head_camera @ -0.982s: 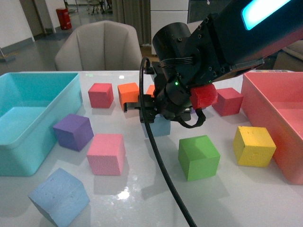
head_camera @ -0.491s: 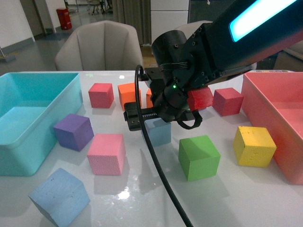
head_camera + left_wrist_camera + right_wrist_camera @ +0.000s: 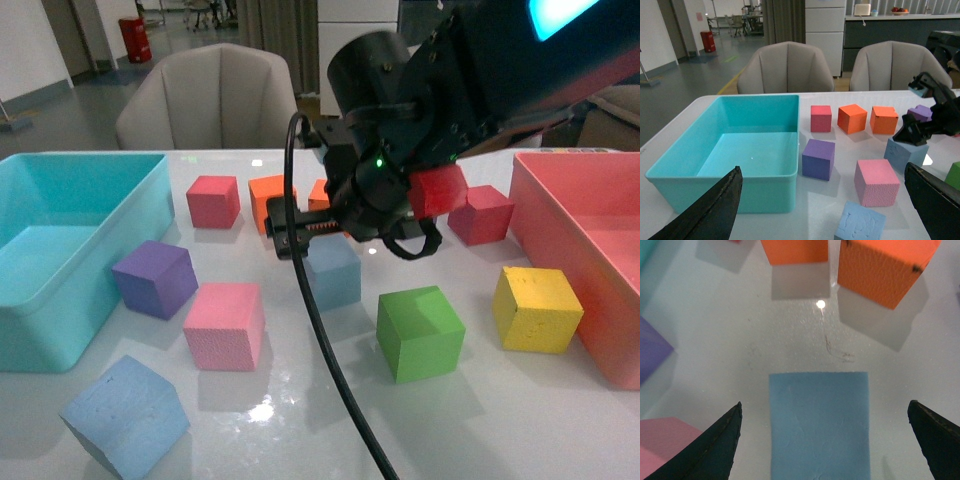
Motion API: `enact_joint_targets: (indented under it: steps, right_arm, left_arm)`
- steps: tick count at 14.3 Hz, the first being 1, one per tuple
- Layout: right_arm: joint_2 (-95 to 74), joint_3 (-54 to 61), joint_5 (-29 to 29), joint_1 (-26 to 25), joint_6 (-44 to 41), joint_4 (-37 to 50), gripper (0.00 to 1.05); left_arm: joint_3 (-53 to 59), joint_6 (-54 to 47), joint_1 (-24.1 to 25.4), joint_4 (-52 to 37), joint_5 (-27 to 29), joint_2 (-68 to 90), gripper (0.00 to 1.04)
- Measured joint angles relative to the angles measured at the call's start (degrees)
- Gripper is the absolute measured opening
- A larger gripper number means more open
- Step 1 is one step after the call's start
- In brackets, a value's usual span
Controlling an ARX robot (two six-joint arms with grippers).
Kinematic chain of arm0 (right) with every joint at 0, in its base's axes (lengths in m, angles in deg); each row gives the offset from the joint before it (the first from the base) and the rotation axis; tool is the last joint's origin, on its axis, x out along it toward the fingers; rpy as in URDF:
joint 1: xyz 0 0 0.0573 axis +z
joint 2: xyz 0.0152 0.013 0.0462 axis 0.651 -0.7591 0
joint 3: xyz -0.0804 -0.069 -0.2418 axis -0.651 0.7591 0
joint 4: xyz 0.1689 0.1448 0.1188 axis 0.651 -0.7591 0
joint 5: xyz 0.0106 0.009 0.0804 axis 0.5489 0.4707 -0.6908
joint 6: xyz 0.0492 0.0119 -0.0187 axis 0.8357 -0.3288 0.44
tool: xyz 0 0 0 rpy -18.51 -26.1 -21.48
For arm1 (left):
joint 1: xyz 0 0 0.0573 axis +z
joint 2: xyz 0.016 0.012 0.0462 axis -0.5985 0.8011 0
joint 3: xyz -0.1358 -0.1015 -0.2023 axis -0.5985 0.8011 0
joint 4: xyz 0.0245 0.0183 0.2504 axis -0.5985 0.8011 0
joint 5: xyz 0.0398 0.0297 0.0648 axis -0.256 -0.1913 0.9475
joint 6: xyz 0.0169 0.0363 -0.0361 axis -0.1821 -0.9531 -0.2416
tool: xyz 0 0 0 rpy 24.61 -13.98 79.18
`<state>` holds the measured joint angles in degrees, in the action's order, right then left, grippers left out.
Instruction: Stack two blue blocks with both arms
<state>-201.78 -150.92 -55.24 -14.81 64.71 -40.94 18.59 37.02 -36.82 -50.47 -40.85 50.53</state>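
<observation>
Step in hand, as I read it: picking the first blue block [image 3: 819,425], on the surface [image 3: 300,400] just right of and behind the pink cube [image 3: 225,325]. The right arm [image 3: 400,150] hovers above it, jaws spread wide and empty. The left jaws are open too. The second blue block [image 3: 125,415] sits front-left of the pink cube. Next I need to lower and close squarely.

We find no text, label, brand or number that we can read in any of the three views. The only possible sign is a small pink notice [image 3: 700,16] on the far wall [image 3: 677,25], and it is too small to make out.
</observation>
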Motion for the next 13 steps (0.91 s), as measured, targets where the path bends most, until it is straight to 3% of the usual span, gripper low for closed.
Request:
enact_joint_targets:
  steps: [3,5,10,12,13]
  right_arm:
    - [4.8,3.5,1.7,-0.2,0.6,2.1,0.98]
    - [13.3,11.6,7.4,-1.1,3.3,8.8,0.98]
    - [41.9,45.2,19.0,-3.0,10.4,26.4,0.98]
    - [51.1,54.5,19.2,-5.7,11.6,30.6,0.98]
    - [53.4,59.6,19.9,-7.4,11.1,37.2,0.95]
  left_arm:
    - [0.0,0.0,0.0,0.0,0.0,0.0,0.98]
    - [0.0,0.0,0.0,0.0,0.0,0.0,0.98]
    - [0.0,0.0,0.0,0.0,0.0,0.0,0.98]
    - [0.0,0.0,0.0,0.0,0.0,0.0,0.98]
    - [0.0,0.0,0.0,0.0,0.0,0.0,0.98]
